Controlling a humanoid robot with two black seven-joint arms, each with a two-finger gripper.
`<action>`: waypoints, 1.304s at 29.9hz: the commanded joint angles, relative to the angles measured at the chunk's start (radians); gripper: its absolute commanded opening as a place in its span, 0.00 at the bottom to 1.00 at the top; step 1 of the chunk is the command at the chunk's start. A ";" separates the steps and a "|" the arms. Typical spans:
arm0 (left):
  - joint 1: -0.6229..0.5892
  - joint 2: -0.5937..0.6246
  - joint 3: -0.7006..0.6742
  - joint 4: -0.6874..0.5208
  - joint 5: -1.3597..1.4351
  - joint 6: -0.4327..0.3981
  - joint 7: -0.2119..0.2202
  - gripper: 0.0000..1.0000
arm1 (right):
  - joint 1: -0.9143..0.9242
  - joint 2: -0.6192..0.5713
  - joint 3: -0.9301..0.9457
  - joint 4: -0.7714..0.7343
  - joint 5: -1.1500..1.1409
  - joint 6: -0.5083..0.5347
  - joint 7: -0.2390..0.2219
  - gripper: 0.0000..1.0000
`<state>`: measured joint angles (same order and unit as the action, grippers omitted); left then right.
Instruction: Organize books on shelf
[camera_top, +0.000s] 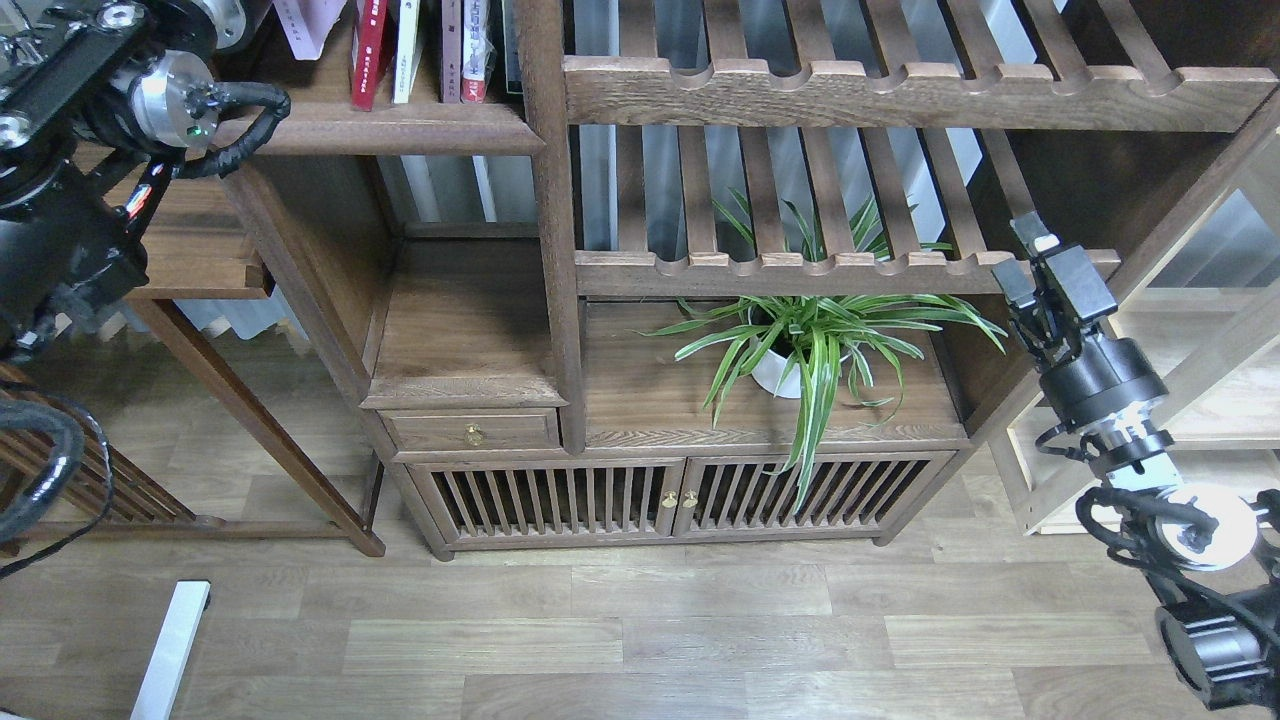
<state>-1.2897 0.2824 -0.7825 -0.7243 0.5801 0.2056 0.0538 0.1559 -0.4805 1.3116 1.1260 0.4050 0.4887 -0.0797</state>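
Far right, the right gripper (1030, 262) hangs in mid-air just off the end of the lower slatted rack (800, 268), fingers slightly parted, grasping nothing. Left arm enters top-left, but its far end is cut off by the frame edge, so the left gripper can't be seen at all.

Books (420, 50) stand upright on the solid top-left shelf (400, 128): a dark red spine (368, 55), a whitish one (405, 50), a couple more beside them, plus a pale pinkish book (305, 25) leaning further left. Only their lower parts show; titles unreadable.

Below the racks, a potted spider plant (810, 345) sits on the cabinet top (640, 400). Small drawer (472, 430) and slatted doors (680, 495) underneath.

Judgement: nearly done, since the left hand, out of view, seems to hold the pale pinkish book and the other books are already on the board. Next move likely calls for the left arm, which is closest, to square up the leaning book; the right arm would need a long reach across the centre post (545, 200).
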 joint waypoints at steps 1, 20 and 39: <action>0.003 0.000 0.009 0.002 0.000 0.002 0.003 0.29 | 0.007 0.002 0.000 0.000 0.000 0.000 -0.002 0.92; -0.025 -0.040 0.028 0.011 -0.002 0.009 0.005 0.33 | 0.017 0.006 -0.002 0.000 0.000 0.000 0.000 0.92; -0.105 -0.032 0.005 -0.003 -0.003 0.009 -0.002 0.37 | 0.001 -0.006 -0.002 0.000 -0.002 0.000 -0.002 0.92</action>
<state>-1.3896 0.2452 -0.7755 -0.7268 0.5768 0.2162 0.0582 0.1579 -0.4863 1.3115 1.1259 0.4034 0.4887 -0.0813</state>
